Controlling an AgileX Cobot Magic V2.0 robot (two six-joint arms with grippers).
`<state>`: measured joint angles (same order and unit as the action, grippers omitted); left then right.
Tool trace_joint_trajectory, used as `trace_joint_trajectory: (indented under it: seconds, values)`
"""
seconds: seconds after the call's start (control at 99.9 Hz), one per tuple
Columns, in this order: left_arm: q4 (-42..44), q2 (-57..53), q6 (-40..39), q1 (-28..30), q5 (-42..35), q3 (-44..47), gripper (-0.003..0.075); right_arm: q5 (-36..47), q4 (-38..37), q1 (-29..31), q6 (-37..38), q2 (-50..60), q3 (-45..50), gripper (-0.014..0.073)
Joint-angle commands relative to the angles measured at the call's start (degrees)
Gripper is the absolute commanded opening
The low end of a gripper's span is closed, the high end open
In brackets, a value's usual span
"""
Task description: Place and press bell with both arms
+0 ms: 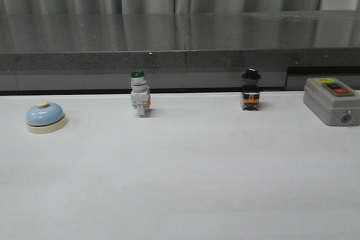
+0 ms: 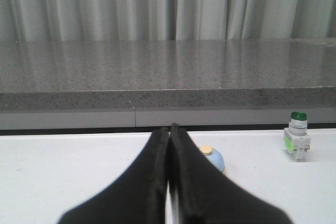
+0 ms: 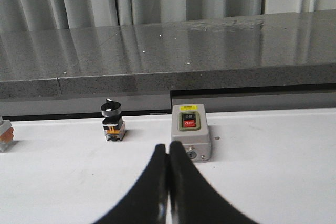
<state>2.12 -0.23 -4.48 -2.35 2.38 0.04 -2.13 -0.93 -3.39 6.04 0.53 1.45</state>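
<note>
White table (image 1: 185, 184): bell (image 1: 45, 117) just beyond clenched left gripper (image 2: 169, 129); right gripper (image 3: 168, 148) clenched too.

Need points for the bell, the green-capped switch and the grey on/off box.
bell (image 1: 45, 116): front view, on the blue dome.
green-capped switch (image 1: 138, 75): front view, on the green cap.
grey on/off box (image 3: 190, 135): right wrist view, on its grey top face.

Soft even light, faint shadows (glare streaks the grey ledge (image 1: 180, 32)).
</note>
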Motion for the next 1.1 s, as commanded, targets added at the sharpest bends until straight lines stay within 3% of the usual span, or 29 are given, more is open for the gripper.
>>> trace_joint_trajectory:
  seconds: [0.0, 0.33, 0.51, 0.89, 1.091]
  values:
    - [-0.19, -1.74, -0.70, 0.11, -4.55, 2.38, -0.0020, 4.93, 0.09, 0.47, 0.06, 0.88, -0.78, -0.0060]
    - [-0.19, -1.74, -0.70, 0.11, -4.26, 1.24, -0.0020, 4.93, 0.09, 0.47, 0.06, 0.88, -0.78, -0.0060]
    - [-3.29, 1.11, -0.70, 0.11, 4.26, -6.78, -0.0020, 4.93, 0.09, 0.47, 0.06, 0.88, -0.78, -0.0060]
    - [-5.40, 29.75, -0.70, 0.11, 25.01, -35.37, -0.0020, 4.93, 0.09, 0.47, 0.06, 0.88, -0.78, -0.0060]
    - [-5.40, 43.86, -0.70, 0.11, 30.49, -45.46, -0.0020, 4.93, 0.09, 0.47, 0.06, 0.88, -0.78, -0.0060]
